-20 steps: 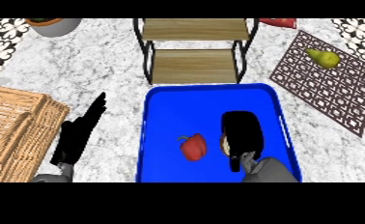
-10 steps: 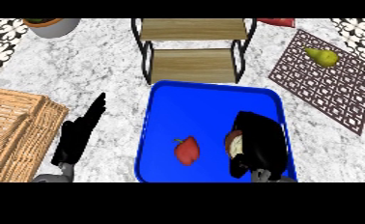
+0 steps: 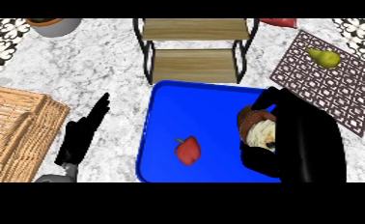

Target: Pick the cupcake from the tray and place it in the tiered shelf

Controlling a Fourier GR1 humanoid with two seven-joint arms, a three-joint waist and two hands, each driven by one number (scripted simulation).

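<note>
The tray (image 3: 160,121) is blue and lies on the marble counter (image 3: 107,68), just in front of the wooden tiered shelf (image 3: 194,49). The cupcake (image 3: 258,127) sits at the tray's right side, brown wrapper and pale frosting showing. The right hand (image 3: 303,141) is curled round it, fingers over the wrapper's far edge and thumb at the frosting's near side, hiding much of it. Whether the cupcake is off the tray's floor cannot be told. A red pepper (image 3: 188,150) lies on the tray, left of the cupcake and apart from it.

The left hand (image 3: 80,138) rests left of the tray, fingers straight, holding nothing. A wicker basket (image 3: 21,131) lies further left of it. Right of the tray is a brown lattice mat (image 3: 314,83) with a pear (image 3: 324,58) on it. A grey pot (image 3: 53,25) stands far left of the shelf.
</note>
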